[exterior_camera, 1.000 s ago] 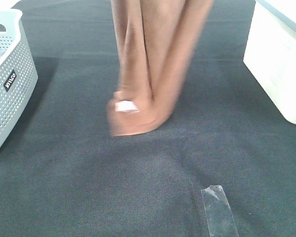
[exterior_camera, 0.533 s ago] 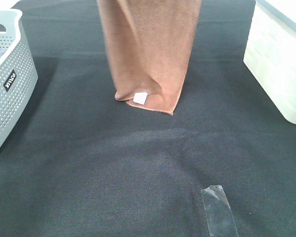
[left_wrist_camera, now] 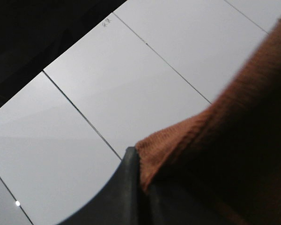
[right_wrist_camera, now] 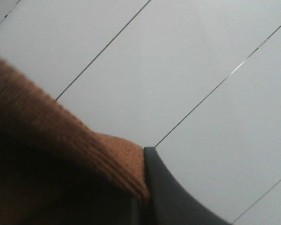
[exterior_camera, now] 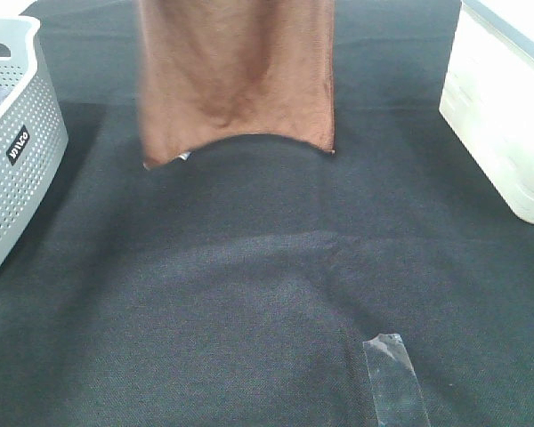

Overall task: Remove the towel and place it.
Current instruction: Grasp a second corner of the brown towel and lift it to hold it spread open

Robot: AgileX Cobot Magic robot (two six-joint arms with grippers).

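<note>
A black cloth (exterior_camera: pixel 249 294) covers the whole table. The towel (exterior_camera: pixel 236 76) hangs over its far middle. It is spread flat and wide, and its top runs out of the high view. Its lower edge arches up in the middle with both bottom corners drooping, and it appears to hang clear of the cloth, with a shadow below it.

A white bin (exterior_camera: pixel 503 116) stands at the right edge of the table and a grey perforated basket (exterior_camera: pixel 22 151) at the left edge. Both are well apart from the towel.

Neither gripper shows in the high view. In the left wrist view the left gripper (left_wrist_camera: pixel 141 194) is clamped on a top edge of the towel (left_wrist_camera: pixel 215 140), with brown pile bunched against its dark finger. In the right wrist view the right gripper (right_wrist_camera: pixel 141 206) is likewise clenched on the towel (right_wrist_camera: pixel 61 154). Pale panels with thin seams lie behind both.

A strip of clear tape (exterior_camera: pixel 394 378) lies on the near right of the cloth. A small white tag (exterior_camera: pixel 184 157) peeks out at the towel's lower left corner.
</note>
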